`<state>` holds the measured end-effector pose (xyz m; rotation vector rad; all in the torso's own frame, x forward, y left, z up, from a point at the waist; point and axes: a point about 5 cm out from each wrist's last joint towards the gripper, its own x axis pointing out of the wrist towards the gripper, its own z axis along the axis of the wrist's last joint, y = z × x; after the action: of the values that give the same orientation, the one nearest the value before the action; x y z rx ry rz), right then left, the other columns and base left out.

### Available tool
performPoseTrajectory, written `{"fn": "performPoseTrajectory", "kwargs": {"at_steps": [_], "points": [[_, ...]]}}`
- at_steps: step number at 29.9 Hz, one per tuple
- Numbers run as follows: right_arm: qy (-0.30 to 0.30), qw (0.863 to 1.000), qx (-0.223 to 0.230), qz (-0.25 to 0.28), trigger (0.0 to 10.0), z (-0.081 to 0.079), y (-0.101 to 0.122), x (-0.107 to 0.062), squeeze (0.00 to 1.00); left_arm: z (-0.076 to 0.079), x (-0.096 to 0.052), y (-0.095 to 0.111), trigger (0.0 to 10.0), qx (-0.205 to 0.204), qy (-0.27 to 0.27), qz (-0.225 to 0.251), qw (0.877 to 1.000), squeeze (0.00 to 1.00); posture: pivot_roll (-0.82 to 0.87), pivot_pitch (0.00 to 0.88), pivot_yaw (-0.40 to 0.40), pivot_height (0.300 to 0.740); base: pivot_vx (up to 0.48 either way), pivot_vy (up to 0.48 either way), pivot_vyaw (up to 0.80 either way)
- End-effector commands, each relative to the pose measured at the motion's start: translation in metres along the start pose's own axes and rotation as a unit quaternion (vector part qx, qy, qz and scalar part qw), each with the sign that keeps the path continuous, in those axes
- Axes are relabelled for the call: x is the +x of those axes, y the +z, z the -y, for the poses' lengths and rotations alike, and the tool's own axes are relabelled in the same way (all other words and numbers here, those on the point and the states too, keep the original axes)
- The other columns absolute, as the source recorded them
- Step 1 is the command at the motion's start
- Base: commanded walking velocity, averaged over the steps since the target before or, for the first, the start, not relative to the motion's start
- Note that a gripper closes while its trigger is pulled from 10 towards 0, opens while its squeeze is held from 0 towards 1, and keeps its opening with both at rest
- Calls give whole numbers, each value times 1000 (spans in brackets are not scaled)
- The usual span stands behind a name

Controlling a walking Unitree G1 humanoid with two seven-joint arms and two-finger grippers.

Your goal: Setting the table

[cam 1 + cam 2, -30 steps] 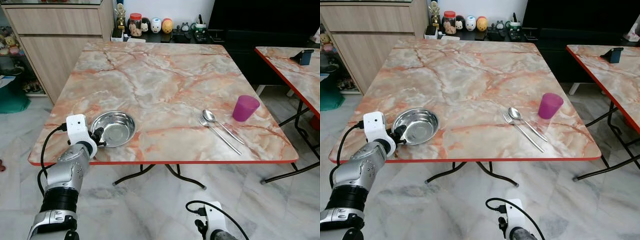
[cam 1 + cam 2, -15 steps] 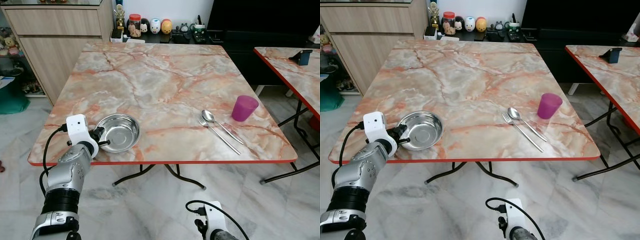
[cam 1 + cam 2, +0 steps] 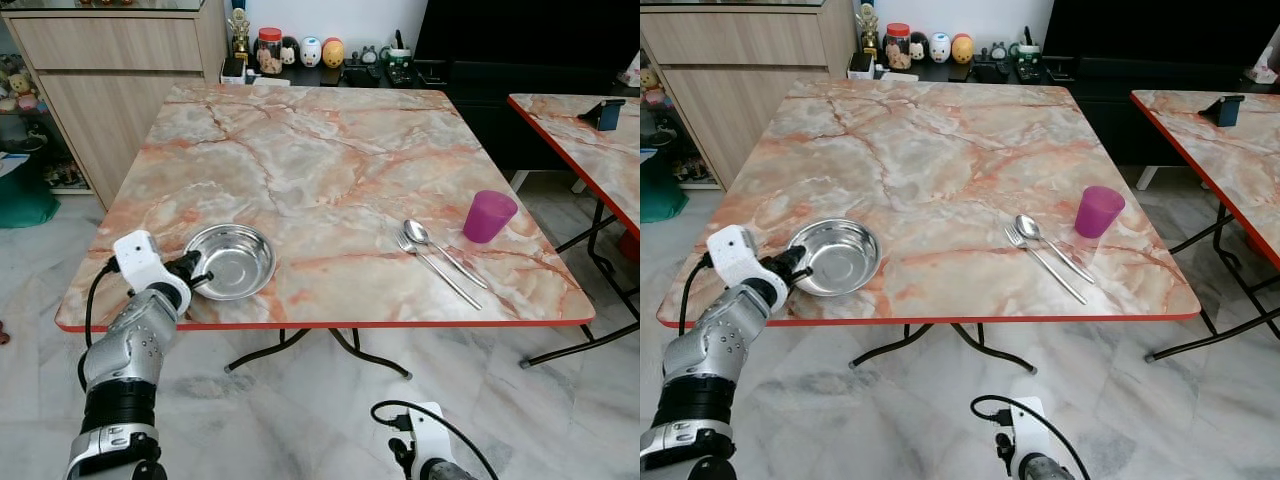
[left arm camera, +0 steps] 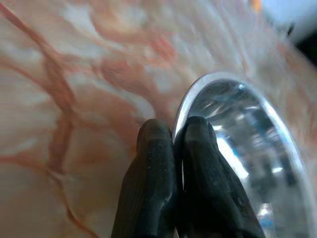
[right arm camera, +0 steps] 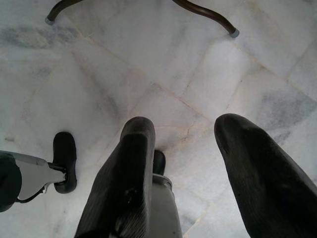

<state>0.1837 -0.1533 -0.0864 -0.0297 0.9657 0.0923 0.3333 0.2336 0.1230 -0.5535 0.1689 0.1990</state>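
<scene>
My left hand [image 3: 193,272] pinches the steel bowl's [image 3: 232,260] left rim on the tabletop [image 3: 330,160]; its fingertips blur together. Right hand [image 5: 188,148] hangs spread.

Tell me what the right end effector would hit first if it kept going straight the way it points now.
The floor. The right end effector hangs below the table with its fingers apart, pointing down at pale marble floor tiles. Nothing lies between them and the tiles; the robot's foot sits off to one side, though depth is hard to judge.
</scene>
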Motion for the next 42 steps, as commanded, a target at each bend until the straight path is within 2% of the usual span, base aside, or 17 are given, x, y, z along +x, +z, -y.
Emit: {"fn": "performPoseTrajectory", "kwargs": {"at_steps": [1,11,13,14,15,16,19,22,23,24,28,31,35,37,38,40,42], "points": [[-3,1000,8,5,10000,2,1,0,0,1,-1,36,10000,-21,11,97,995,0,70,11,-82,740,0,0,0],[-1,1000,11,7,10000,1,1,0,0,-32,-23,101,10000,-32,81,277,957,0,74,10,-81,740,0,0,0],[0,1000,11,7,10000,1,1,0,0,-56,-35,120,10000,85,153,321,931,0,72,6,-81,740,0,0,0],[0,1000,11,7,10000,1,1,0,0,-56,-35,120,10000,85,153,321,931,0,72,6,-81,740,0,0,0],[1,1000,11,8,10000,1,1,0,0,-69,-39,124,10000,162,200,322,911,0,70,7,-81,740,0,0,0],[1,1000,11,8,10000,1,1,0,0,-69,-39,124,10000,162,200,322,911,0,70,7,-81,740,0,0,0],[1,1000,15,10,10000,1,1,0,0,-96,-58,136,10000,247,261,355,863,0,66,5,-82,740,0,0,0],[1,1000,16,10,10000,2,1,0,0,-132,-79,134,10000,312,366,339,809,0,72,0,-82,740,0,0,0],[1,1000,16,10,10000,2,1,0,0,-132,-79,134,10000,312,366,339,809,0,72,0,-82,740,0,0,0],[1,1000,15,10,10000,2,1,0,0,-152,-88,127,10000,327,411,321,788,0,72,0,-82,740,0,0,0],[1,1000,12,10,10000,2,1,0,0,-172,-97,115,10000,357,453,281,767,0,66,0,-81,740,0,0,0],[1,1000,11,11,10000,2,1,0,0,-206,-110,75,10000,427,493,175,737,0,64,0,-80,740,0,0,0],[0,1000,12,10,10000,2,0,-1,0,-228,-122,28,10000,414,507,63,753,0,62,0,-82,740,0,0,0],[0,1000,11,9,10000,3,0,-1,0,-231,-121,-20,10000,330,474,-34,816,0,70,0,-85,740,0,0,0],[0,1000,11,9,10000,3,0,-1,0,-231,-121,-20,10000,330,474,-34,816,0,70,0,-85,740,0,0,0],[1,1000,9,8,10000,3,0,0,0,-220,-118,-64,10000,271,420,-108,859,0,66,0,-82,740,0,0,0],[1,1000,8,7,10000,3,1,0,0,-208,-115,-90,10000,245,386,-142,878,0,58,0,-81,740,0,0,0]]}}
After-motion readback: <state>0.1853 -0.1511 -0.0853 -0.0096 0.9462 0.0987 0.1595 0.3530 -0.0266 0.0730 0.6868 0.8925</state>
